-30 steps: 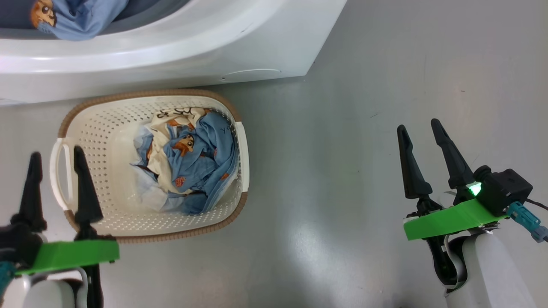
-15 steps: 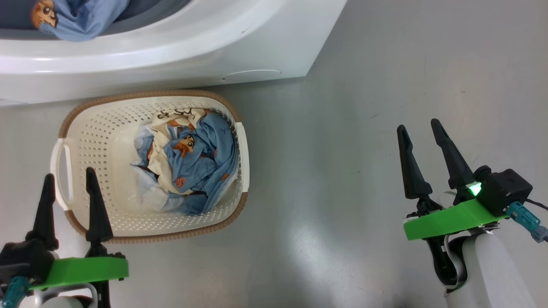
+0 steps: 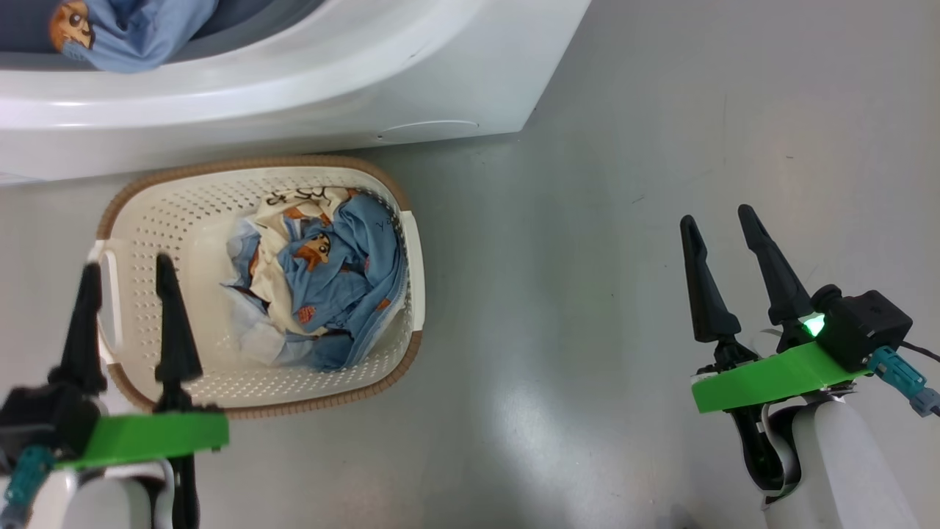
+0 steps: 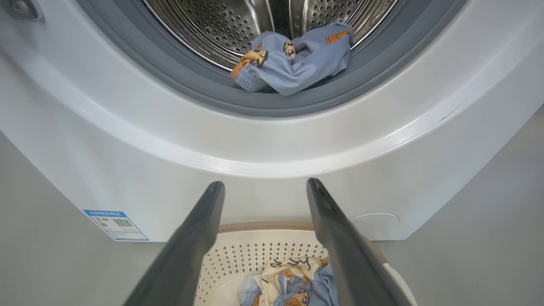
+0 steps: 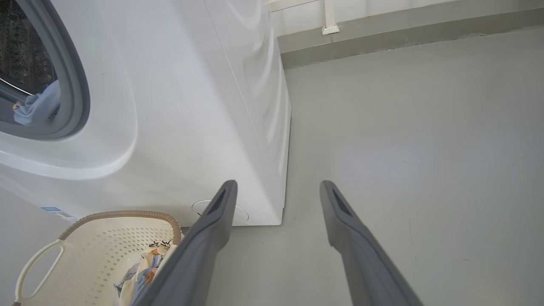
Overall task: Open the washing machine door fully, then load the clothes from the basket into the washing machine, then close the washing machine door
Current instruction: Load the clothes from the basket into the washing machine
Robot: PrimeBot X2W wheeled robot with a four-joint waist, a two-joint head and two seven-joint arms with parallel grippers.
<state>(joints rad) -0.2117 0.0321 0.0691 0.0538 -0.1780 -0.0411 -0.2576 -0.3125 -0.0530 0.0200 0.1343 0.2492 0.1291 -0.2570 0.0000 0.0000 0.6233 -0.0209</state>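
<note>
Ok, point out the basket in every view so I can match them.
Head view: basket left of centre, just below the washing machine.
Left wrist view: basket at the bottom edge, centre.
Right wrist view: basket in the lower left corner.
Shared landmark: the round hatch on the machine's lower corner, beside the basket.

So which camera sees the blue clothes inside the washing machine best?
The left wrist view: the blue clothes lie whole and close at the drum's front edge. The head view cuts them off at its top-left corner; the right wrist view gives a small sideways glimpse.
</note>
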